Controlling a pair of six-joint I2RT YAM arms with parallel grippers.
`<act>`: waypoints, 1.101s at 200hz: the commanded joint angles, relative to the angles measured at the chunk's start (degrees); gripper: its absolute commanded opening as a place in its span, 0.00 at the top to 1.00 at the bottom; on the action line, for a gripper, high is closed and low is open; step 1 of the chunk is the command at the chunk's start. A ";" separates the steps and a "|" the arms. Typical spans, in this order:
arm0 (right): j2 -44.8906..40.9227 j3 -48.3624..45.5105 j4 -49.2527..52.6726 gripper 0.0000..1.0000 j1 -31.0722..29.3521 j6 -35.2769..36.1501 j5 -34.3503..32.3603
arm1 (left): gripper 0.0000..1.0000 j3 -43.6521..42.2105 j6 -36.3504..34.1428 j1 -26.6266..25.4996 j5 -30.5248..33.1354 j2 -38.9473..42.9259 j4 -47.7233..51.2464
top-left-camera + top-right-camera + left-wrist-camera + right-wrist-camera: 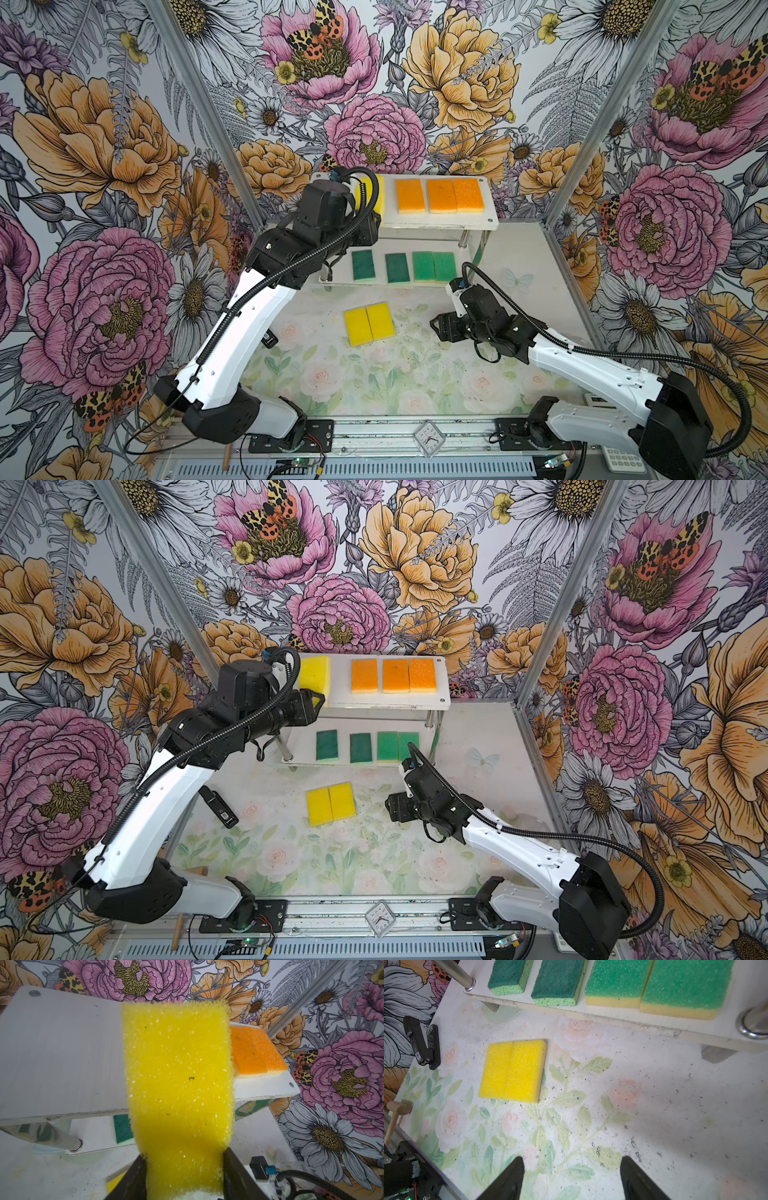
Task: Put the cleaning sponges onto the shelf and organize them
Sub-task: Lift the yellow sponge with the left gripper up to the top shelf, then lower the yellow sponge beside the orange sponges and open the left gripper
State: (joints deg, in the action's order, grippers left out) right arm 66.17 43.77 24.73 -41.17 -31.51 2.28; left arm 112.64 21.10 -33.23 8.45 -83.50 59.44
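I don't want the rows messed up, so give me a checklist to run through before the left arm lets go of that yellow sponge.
Left end effector gripping the held yellow sponge: ok.
Bare top board beside the orange sponges: ok.
Gap to the orange sponges: ok.
Sponge resting flat on the board: not ok.
Right end effector open and empty: ok.
All sponges shelved: not ok, two yellow sponges on the table.

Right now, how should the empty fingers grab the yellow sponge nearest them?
From above, pinch that yellow sponge across its short ends. It lies flat, and one long side touches its twin, leaving the right fingers no gap there.
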 commanded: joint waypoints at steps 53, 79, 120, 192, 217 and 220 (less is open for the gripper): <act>-1.04 0.11 -0.90 0.25 0.30 -0.83 -0.44 | 0.48 15.77 -4.10 3.43 0.53 -12.31 10.46; -1.17 -0.07 -0.84 0.25 0.30 -0.92 -0.70 | 0.48 17.91 -4.55 3.27 1.72 -15.29 12.23; -1.55 -0.81 -0.91 0.25 0.30 -1.27 -0.34 | 0.47 19.99 -4.63 3.00 5.32 -18.45 12.69; -3.58 -2.11 -0.84 0.25 0.30 -1.72 -0.77 | 0.46 33.37 -5.11 3.51 4.25 -28.92 16.43; -3.76 -2.46 -0.86 0.25 0.37 -1.79 -0.81 | 0.45 33.98 -5.10 3.66 4.01 -30.24 16.50; -3.77 -2.46 -0.86 0.25 0.33 -1.79 -0.86 | 0.45 33.92 -5.07 3.63 4.03 -30.28 16.50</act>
State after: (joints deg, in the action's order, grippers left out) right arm 63.57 41.89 24.51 -41.17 -32.56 2.22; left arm 145.32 16.91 -30.17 11.99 -113.19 73.97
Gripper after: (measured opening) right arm 0.753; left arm 0.544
